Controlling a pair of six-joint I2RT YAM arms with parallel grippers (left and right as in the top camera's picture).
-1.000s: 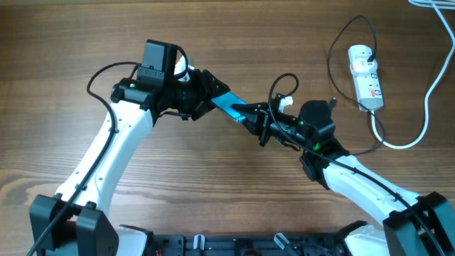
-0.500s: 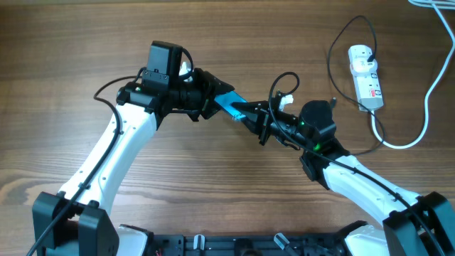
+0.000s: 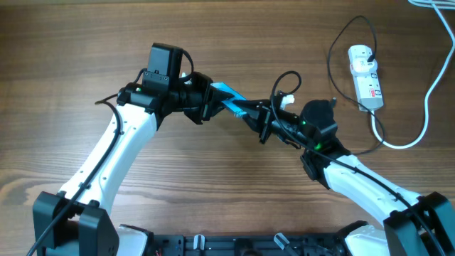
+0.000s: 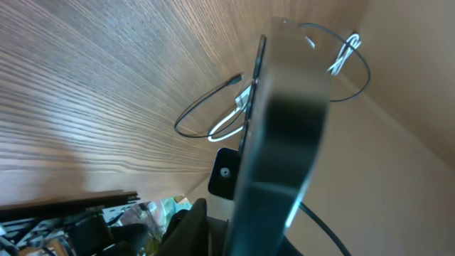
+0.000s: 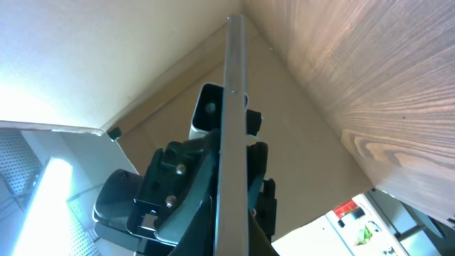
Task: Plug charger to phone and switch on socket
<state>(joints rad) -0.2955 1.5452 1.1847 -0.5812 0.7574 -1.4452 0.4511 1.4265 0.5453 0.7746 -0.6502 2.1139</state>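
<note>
I have the small rectangular phone with the cyan screen [image 3: 227,95] lifted off the wooden table [image 3: 71,57] and bridged between the two arms. The left hand [image 3: 212,100] is closed on one end. In its wrist view the phone [image 4: 284,135] fills the frame edge-on as a dark slab rising from between the fingers. The right hand [image 3: 256,118] meets the opposite end, and from its wrist the phone [image 5: 231,142] is a thin grey line running straight up the middle. Its fingers show on either side of the phone in that frame, and it is clamped, not only touching.

My reading is that the phone is held up and tilted like this to leave its port end reachable, with one arm steadying it so the other is free to fetch the connector.

The thin black charger cable [image 3: 330,57] lies in a loop on the table, well beyond the right hand on the side away from the left hand. One end of it is at the white elongated power strip [image 3: 365,77] further out the same way. Neither hand is near it, so plugging in and switching on both remain to be done.
</note>
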